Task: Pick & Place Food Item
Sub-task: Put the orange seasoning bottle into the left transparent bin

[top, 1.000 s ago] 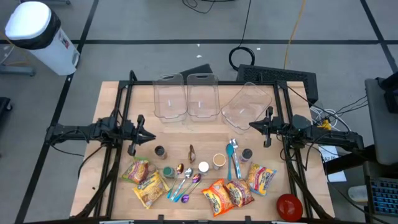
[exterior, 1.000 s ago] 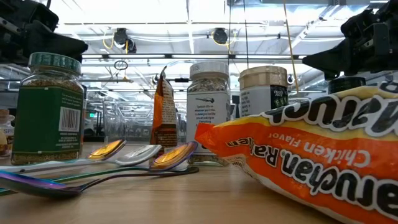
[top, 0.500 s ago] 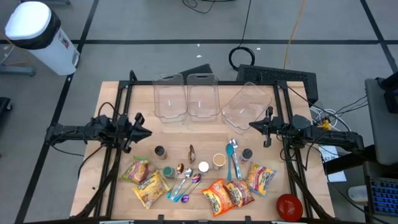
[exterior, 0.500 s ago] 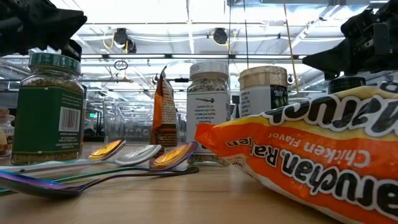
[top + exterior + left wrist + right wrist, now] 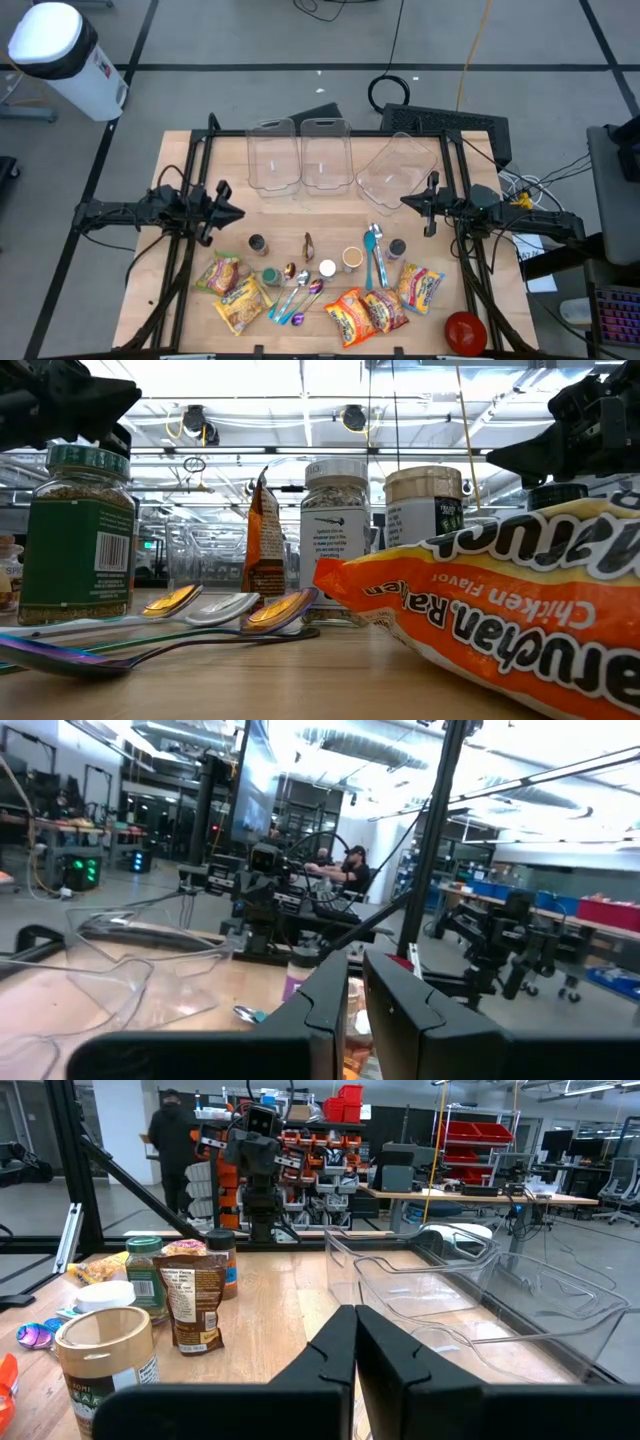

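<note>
The ramen packets (image 5: 367, 312) are lying at the table's near edge, beside the spoons (image 5: 298, 296) and jars (image 5: 271, 275). The left gripper (image 5: 232, 214) and right gripper (image 5: 408, 203), fingers pressed together, are hovering mid-table holding nothing. Clear bins (image 5: 323, 155) are sitting farthest back.

Seen from above, two dark arms reach toward each other from the sides of the frame, both at mid-height. The left arm stretches in horizontally from the left edge, and the left gripper (image 5: 228, 212) sits left of centre, its two fingers (image 5: 330, 1010) pressed nearly together with only a thin slit between them. The right arm enters from the right edge, and the right gripper (image 5: 408, 202) sits right of centre, its fingers (image 5: 335, 1355) closed against each other.
</note>
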Available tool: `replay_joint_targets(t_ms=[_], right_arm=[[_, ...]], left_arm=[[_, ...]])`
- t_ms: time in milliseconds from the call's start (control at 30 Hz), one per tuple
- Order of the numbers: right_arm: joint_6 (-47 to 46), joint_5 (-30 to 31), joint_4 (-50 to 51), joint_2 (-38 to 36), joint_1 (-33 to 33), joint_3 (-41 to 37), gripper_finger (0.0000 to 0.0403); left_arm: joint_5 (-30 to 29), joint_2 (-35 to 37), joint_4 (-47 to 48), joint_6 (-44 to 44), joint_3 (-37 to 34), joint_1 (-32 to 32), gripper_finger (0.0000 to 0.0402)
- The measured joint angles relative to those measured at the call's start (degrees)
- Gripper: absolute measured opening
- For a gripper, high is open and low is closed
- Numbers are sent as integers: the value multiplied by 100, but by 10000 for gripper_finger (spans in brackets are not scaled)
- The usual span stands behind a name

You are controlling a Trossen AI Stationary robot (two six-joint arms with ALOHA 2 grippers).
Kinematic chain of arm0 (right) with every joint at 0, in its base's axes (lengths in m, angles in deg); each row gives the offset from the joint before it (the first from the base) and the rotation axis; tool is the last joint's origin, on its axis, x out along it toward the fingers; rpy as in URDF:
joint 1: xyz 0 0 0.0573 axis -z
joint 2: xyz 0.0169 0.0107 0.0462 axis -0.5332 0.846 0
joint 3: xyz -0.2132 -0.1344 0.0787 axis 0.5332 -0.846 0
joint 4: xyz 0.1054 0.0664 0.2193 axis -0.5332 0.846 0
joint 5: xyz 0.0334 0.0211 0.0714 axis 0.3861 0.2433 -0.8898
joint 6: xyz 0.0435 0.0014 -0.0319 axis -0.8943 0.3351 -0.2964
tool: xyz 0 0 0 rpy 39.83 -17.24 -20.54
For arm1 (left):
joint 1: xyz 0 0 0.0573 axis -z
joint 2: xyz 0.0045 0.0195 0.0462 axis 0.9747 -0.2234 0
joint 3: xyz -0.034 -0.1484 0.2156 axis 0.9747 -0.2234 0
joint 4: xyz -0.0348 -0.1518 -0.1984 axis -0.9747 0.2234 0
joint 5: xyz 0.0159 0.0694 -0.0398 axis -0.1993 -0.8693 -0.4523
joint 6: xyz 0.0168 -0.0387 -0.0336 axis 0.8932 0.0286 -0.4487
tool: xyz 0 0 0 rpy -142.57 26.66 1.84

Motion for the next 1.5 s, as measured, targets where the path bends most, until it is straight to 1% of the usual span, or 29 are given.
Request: replay_joint_targets(t_ms=[200, 367, 567, 800, 867, 967, 1067, 1200, 1300, 1400, 1500], right_arm=[[1, 2, -1, 0, 0, -1, 0], [0, 1, 0, 0, 1, 1, 0], [0, 2, 0, 0, -1, 1, 0], [0, 1, -1, 0, 0, 1, 0], [0, 1, -2, -1, 0, 0, 0], [0, 2, 0, 0, -1, 1, 0], [0, 2, 0, 0, -1, 1, 0], [0, 2, 0, 0, -1, 1, 0], [1, 0, -1, 0, 1, 0, 0], [0, 1, 0, 0, 0, 0, 0], [1, 1, 0, 0, 0, 0, 0]], left_arm=[[-333, 1, -132, 287, 0, 0, 42], [-563, 1, -230, 311, 0, 0, 42], [-1119, 1, -227, 320, 0, 0, 42], [-1467, 1, -227, 874, 0, 0, 42], [-1552, -1, -263, 694, 1, 4, 42], [-1706, -1, -9, -104, 177, 2, 46], [-1385, -37, 802, -397, 607, 4, 73], [-1394, -498, 1898, -875, 1414, 9, 145], [-1282, -1178, 2793, -1283, 2128, 9, 209], [-766, -2061, 3803, -1474, 2891, 9, 268], [-220, -2942, 4613, -1488, 3558, 9, 310]])
